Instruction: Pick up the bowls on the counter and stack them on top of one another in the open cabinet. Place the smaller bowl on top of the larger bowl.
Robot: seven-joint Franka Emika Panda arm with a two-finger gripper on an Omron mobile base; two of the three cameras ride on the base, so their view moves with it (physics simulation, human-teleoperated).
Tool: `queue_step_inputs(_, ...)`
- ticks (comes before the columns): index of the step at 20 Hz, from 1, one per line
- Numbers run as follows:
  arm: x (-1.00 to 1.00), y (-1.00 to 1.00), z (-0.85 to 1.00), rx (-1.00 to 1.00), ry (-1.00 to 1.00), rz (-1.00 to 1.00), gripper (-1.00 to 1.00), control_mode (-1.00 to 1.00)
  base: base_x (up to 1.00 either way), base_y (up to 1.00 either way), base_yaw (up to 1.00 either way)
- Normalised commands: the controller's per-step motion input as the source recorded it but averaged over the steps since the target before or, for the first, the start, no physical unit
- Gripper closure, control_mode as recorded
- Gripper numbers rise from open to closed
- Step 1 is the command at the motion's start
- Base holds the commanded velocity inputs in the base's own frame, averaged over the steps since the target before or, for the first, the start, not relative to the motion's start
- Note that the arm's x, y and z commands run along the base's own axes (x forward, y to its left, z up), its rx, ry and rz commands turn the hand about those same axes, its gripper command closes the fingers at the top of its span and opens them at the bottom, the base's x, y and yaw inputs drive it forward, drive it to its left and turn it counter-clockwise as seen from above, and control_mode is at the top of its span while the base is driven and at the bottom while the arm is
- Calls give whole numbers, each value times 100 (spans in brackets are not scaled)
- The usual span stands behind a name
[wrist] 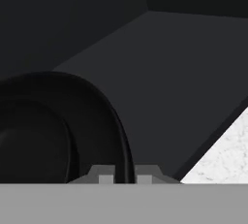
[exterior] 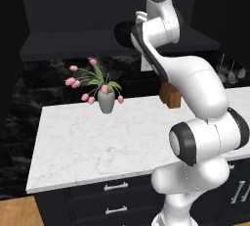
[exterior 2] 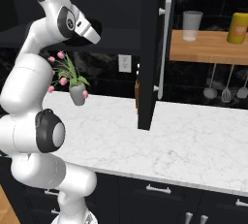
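Dark open cabinet [wrist: 160,72] recess; arm raised high, gripper [wrist: 125,173] clamped on black bowl [wrist: 58,126] rim.

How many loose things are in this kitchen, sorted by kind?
Black bowl: 1, its rim between the fingers
Vase of pink tulips: 1
Brown wooden block: 1
Clear cup: 1
Yellow canister: 1
Hanging utensils: 3
Total: 8
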Motion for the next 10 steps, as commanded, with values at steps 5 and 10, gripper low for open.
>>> queue_step_inputs(5, 0, 0, 0, 0, 0, 0, -100, -100, 0, 0, 0)
queue_step_inputs(10, 0, 0, 0, 0, 1, 0, -100, -100, 0, 0, 0)
